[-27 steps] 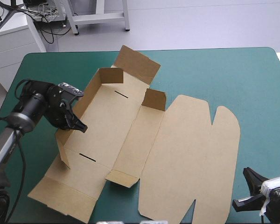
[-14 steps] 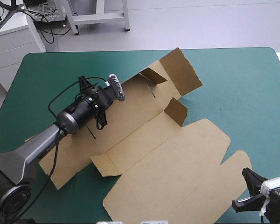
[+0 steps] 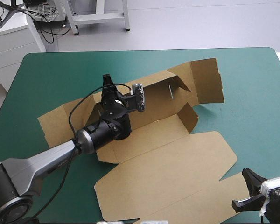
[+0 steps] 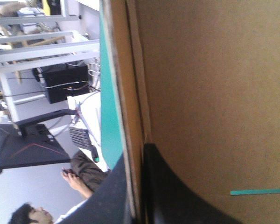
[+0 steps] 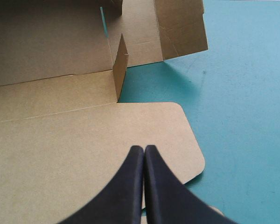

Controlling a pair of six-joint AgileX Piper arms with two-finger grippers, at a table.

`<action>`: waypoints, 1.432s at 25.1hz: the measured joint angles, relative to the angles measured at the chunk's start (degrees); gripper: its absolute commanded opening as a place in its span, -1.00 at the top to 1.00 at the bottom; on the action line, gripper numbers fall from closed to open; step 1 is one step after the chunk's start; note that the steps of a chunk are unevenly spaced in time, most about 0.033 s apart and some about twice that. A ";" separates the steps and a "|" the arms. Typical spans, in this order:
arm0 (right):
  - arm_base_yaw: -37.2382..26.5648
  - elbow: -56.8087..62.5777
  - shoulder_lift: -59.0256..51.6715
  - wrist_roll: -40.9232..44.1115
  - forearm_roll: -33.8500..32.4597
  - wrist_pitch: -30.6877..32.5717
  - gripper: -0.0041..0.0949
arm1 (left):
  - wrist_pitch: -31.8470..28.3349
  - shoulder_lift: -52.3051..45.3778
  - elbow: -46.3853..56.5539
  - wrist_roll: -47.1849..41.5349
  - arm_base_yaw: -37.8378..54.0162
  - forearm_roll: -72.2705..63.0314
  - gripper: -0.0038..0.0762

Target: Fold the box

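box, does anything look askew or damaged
The box lies slanted across the table, not square to its edges, with one long side pinched in the left hand. Its flat lid stretches toward the right hand. No tears or crushed corners show.

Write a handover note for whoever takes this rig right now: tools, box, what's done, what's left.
Left tool: shut on the raised far wall of the brown cardboard box.
Right tool: shut, empty, above the flat lid's right end.
Box: mid-table on the teal-green cover, lid flat toward the near edge.
Done: far wall up, end flaps partly up.
To do: raise and tuck the other walls.
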 measured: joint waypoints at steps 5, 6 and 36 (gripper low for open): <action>0.00 0.00 0.00 0.00 0.00 0.12 0.96 | -2.52 -1.88 10.57 -17.26 -8.35 22.86 0.93; 0.00 0.00 0.00 0.00 0.00 0.12 0.96 | -3.06 -3.02 12.60 -19.33 -9.51 24.63 0.93; 0.00 0.00 0.00 -0.02 -0.01 0.17 -0.19 | -10.10 -10.70 24.07 -23.07 -12.29 36.75 0.93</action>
